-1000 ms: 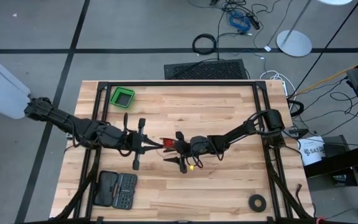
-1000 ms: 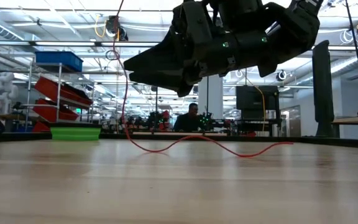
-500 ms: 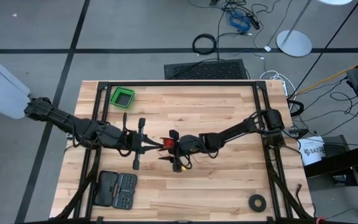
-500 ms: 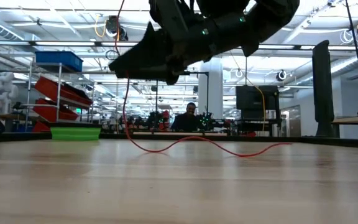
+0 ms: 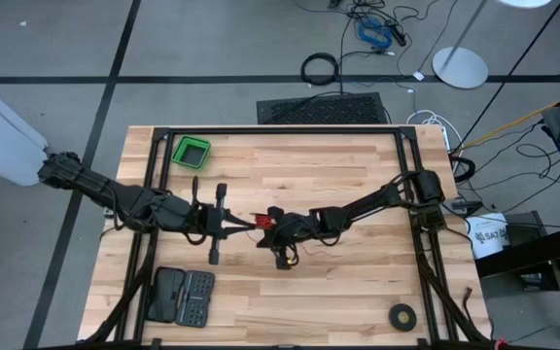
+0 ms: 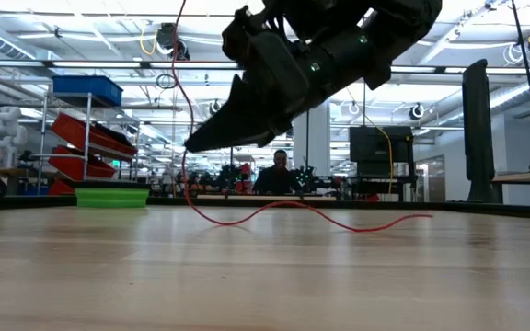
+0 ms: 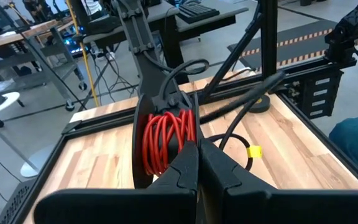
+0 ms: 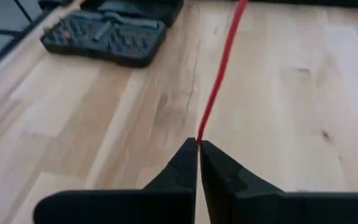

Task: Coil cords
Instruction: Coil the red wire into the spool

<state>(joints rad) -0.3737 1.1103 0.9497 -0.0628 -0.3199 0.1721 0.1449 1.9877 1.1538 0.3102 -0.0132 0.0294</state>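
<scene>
Red cord (image 8: 219,81) is pinched in the right gripper (image 8: 197,146) mid-surface; left gripper (image 7: 197,155), pressed together, holds the coil (image 7: 166,137). Keep tension steady while wrapping.

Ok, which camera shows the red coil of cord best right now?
The left wrist view: the red cord coil fills mid-frame, its loops distinct just beyond the shut left gripper. The high view gives only a red speck between the grippers. The low view shows loose cord on the table. The right wrist view shows one strand pinched in the right gripper.
</scene>
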